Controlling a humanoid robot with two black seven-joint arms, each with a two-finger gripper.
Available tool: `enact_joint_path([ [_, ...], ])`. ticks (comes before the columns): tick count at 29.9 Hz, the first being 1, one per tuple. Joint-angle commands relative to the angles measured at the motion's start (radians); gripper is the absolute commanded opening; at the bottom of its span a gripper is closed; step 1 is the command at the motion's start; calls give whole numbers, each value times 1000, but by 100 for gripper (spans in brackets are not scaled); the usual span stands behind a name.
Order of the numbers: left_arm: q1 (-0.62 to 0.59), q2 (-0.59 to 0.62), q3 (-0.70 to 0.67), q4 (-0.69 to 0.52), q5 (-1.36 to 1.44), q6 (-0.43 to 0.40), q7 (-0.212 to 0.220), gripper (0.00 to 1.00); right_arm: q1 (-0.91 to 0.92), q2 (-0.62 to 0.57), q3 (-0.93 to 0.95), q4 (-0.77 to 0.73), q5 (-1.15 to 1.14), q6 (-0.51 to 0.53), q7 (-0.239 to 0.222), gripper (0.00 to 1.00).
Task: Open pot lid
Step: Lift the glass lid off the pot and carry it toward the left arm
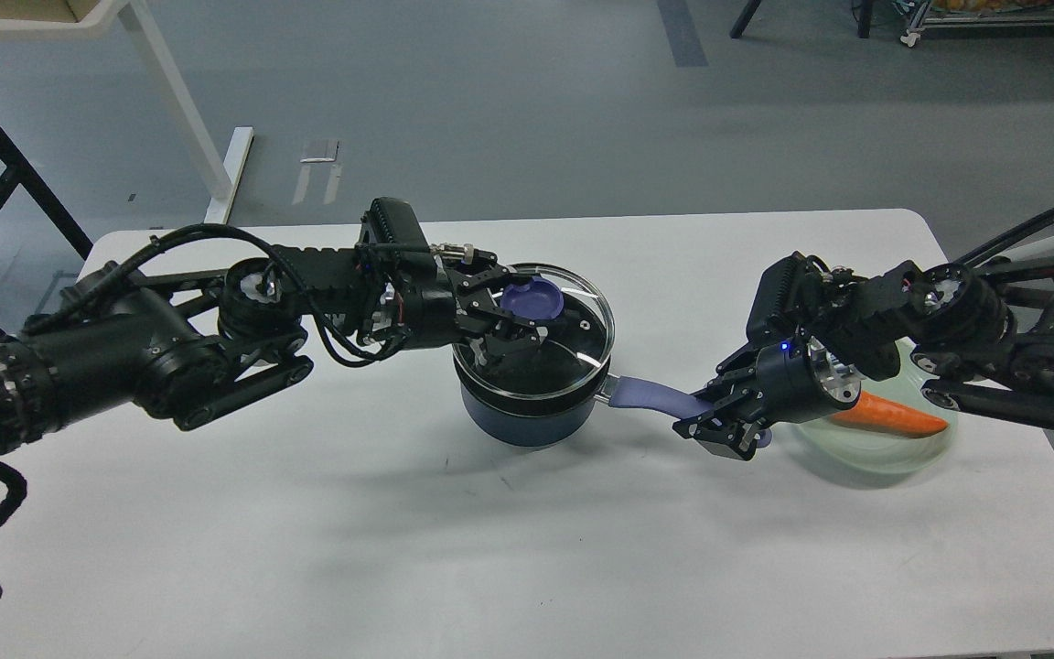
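Note:
A dark blue pot stands mid-table with a purple handle pointing right. Its glass lid with a purple knob is raised a little above the pot rim and tilted. My left gripper is shut on the lid knob, fingers on either side of it. My right gripper is shut on the far end of the pot handle and holds the pot in place.
A pale green plate with an orange carrot sits at the right, partly behind my right arm. The white table ends close to the plate on the right. Table legs and a black frame stand on the floor at the back left.

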Motion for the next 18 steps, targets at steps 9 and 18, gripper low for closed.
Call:
enact_joint_path([
  [9, 49, 398, 15, -188, -22, 52, 0, 31, 0, 4, 0, 0, 0, 0, 0, 31],
  [18, 266, 518, 14, -142, -52, 207, 0, 32, 0, 8, 0, -1, 0, 0, 0, 31],
])
